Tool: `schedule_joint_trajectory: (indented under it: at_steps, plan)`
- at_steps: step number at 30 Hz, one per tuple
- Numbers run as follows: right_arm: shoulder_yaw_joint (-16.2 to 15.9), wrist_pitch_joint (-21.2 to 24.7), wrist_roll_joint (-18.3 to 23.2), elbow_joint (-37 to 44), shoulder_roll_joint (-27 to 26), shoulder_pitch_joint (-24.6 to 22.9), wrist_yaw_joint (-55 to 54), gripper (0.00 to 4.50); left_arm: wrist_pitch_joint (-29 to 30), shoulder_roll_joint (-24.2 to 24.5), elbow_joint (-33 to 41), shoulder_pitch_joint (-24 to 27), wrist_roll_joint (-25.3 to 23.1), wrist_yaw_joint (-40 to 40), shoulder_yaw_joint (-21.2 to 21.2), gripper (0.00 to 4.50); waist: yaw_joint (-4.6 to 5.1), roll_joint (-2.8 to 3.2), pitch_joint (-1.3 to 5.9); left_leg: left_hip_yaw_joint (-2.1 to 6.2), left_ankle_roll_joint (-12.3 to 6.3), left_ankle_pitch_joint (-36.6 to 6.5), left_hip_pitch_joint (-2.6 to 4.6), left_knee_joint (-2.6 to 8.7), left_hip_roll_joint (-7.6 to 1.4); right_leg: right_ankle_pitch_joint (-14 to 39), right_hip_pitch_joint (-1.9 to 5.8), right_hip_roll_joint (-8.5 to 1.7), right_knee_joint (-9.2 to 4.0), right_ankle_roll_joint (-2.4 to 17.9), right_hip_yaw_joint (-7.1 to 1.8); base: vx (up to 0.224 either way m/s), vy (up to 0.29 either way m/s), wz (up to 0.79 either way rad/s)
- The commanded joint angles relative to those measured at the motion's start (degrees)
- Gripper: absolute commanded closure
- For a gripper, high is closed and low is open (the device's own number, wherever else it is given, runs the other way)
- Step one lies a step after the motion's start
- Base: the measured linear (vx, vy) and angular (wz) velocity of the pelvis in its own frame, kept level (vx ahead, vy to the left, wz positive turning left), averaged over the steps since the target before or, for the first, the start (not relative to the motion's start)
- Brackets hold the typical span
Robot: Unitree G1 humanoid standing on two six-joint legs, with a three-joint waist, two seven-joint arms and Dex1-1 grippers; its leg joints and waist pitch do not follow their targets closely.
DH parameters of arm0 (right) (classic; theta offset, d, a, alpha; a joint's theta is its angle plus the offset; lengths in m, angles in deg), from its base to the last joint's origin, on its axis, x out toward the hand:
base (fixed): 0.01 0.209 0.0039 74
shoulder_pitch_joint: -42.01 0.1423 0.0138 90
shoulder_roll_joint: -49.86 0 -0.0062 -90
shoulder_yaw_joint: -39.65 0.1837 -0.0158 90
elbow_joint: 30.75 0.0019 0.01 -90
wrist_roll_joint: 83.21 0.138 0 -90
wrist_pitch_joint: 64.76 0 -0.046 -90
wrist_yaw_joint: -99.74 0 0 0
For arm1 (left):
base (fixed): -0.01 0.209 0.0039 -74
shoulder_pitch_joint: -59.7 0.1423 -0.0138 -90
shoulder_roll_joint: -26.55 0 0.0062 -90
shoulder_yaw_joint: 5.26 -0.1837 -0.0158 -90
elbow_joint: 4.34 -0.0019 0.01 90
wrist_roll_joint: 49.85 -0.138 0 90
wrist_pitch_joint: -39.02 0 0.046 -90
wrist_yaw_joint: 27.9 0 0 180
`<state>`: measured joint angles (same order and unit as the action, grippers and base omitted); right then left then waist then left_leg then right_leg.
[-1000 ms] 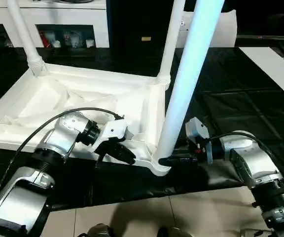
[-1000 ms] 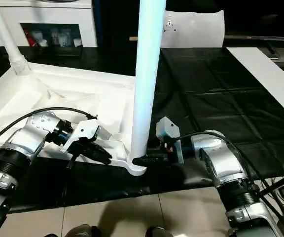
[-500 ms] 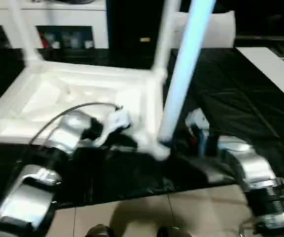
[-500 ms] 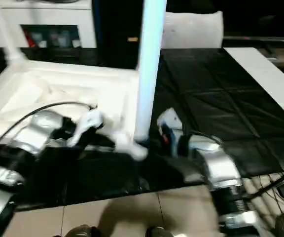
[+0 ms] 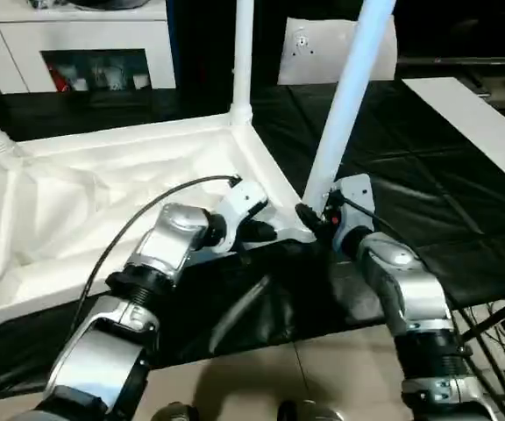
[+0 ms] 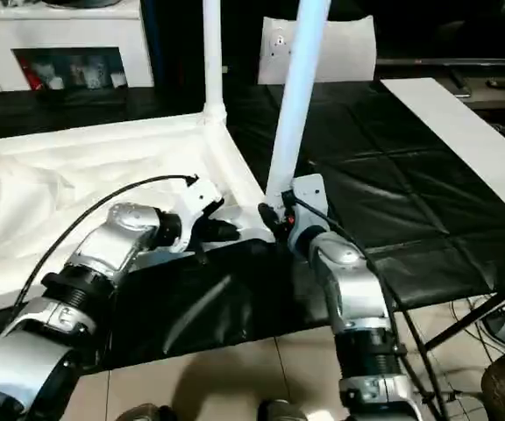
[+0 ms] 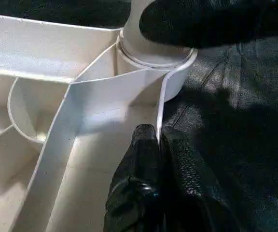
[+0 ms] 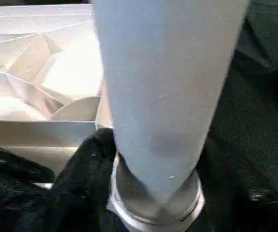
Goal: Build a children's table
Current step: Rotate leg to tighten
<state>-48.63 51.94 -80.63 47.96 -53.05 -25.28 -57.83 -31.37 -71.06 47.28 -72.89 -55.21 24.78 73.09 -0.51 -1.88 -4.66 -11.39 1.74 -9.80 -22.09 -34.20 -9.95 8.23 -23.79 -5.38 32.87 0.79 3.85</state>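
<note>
The left gripper (image 7: pixel 159 145) is pinched shut on the thin rim wall of the upturned table top (image 5: pixel 103 189). Just beside it, the right gripper (image 5: pixel 316 219) closes around the base of a leg (image 5: pixel 344 96) standing upright in the corner socket (image 7: pixel 153 60). Beyond both grippers, two more legs (image 5: pixel 242 53) rise from farther corners over the black surface (image 5: pixel 428 175).

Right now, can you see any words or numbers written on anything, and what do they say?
No words or numbers can be read anywhere.
White panel behind the table: a small round mark, too small to read.
Shelf items in the cabinet: too blurred to read.
</note>
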Motion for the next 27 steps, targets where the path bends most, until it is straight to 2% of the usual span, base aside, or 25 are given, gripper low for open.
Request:
schedule_joint_trajectory:
  at_steps: [1,3,5,7,8,9,11,14,18,20,25,27]
  plan:
    - [-9.7,0.3,3.5,3.0,-3.2,-0.7,7.8,1.49,-2.9,-2.5,3.0,-0.8,2.1,-1.3,-0.6,4.50,0.01,0.26,3.94,2.09,-0.27,-20.7,1.58,4.88,-2.88,28.0,1.68,-3.22,-5.16,7.0,-2.08,0.000,0.000,0.00]
    - [-9.7,-0.6,3.4,3.2,-1.9,-0.9,8.6,1.36,-4.9,-1.5,3.1,-0.4,2.3,0.5,-0.9,4.50,0.07,0.22,4.06,2.09,-0.41,-20.1,1.27,4.97,-2.92,26.1,2.04,-3.24,-4.87,7.4,-2.16,0.000,0.000,0.00]
    - [-9.2,-3.1,3.1,3.3,0.9,-1.2,11.2,1.28,-7.8,0.8,3.2,0.7,2.1,4.1,-1.7,4.50,-0.04,0.22,4.19,2.03,-0.71,-18.8,1.25,4.91,-2.98,23.7,2.15,-3.32,-4.56,8.2,-2.24,0.000,0.000,0.00]
    - [-8.8,-5.5,3.0,3.5,3.6,-1.6,14.5,0.92,-9.8,2.5,3.3,1.4,2.0,7.1,-2.2,4.50,-0.06,0.16,4.26,1.72,-1.61,-17.0,1.04,4.74,-2.94,20.5,2.41,-3.36,-4.25,9.2,-2.44,0.000,0.000,0.00]
    - [-8.7,-6.0,3.1,3.6,4.3,-1.7,15.5,0.87,-10.1,2.9,3.3,1.5,2.1,7.9,-2.2,4.50,-0.05,0.02,4.33,1.61,-2.08,-15.9,0.89,4.65,-2.93,18.9,2.62,-3.35,-3.94,9.7,-2.51,0.000,0.000,0.00]
    - [-8.3,-7.6,3.9,3.7,7.6,-1.8,20.3,0.87,-12.2,4.8,3.6,1.8,3.0,12.4,-2.7,4.50,-0.22,0.00,4.35,1.67,-2.43,-15.3,0.93,4.67,-2.93,18.5,2.77,-3.38,-3.95,9.9,-2.45,0.000,0.000,0.00]
    - [-8.0,-8.7,4.3,3.4,9.4,-1.6,22.9,0.55,-13.8,5.9,3.7,2.0,3.6,15.7,-3.0,4.50,-0.21,-0.01,4.46,1.39,-3.74,-13.3,0.97,4.39,-3.02,15.0,2.76,-3.31,-3.44,11.6,-2.57,0.000,0.000,0.00]
    - [-7.4,-10.3,4.7,2.4,11.2,-1.0,25.5,0.42,-15.0,7.4,3.5,1.9,3.8,19.4,-3.9,4.50,-0.38,0.08,4.57,1.26,-4.52,-10.9,1.00,4.28,-3.18,12.0,2.91,-3.32,-2.93,13.4,-2.55,0.000,0.000,0.00]
    - [-8.2,-12.2,5.8,1.4,14.6,-0.6,32.1,0.05,-18.1,9.8,2.1,1.6,3.1,24.5,-5.6,4.50,-1.03,0.27,4.45,1.21,-4.36,-11.7,1.45,4.34,-3.43,12.4,2.72,-3.21,-2.95,14.0,-2.53,0.000,0.000,0.00]
    - [-9.8,-14.2,7.1,0.6,17.9,-0.6,39.3,0.05,-20.8,11.9,0.7,0.8,2.7,28.6,-6.9,4.50,-1.72,0.23,4.18,1.18,-3.06,-14.9,1.90,4.58,-3.54,16.1,2.58,-3.19,-3.29,13.2,-2.53,0.000,0.000,0.00]
    - [-10.8,-15.3,8.6,-0.7,20.3,0.0,46.4,0.05,-23.0,13.9,-0.4,0.0,2.7,33.1,-7.7,4.50,-2.13,0.04,4.04,1.32,-1.22,-17.5,1.84,4.76,-3.64,21.0,2.53,-3.50,-3.64,11.9,-2.58,0.000,0.000,0.00]
    - [-11.6,-15.4,9.2,-1.5,21.3,0.5,49.1,0.33,-23.9,14.7,-0.8,-0.2,2.8,34.8,-8.1,4.50,-2.38,0.02,4.02,1.39,-1.12,-17.6,1.80,4.80,-3.72,21.7,2.52,-3.55,-3.63,11.7,-2.55,0.000,0.000,0.00]
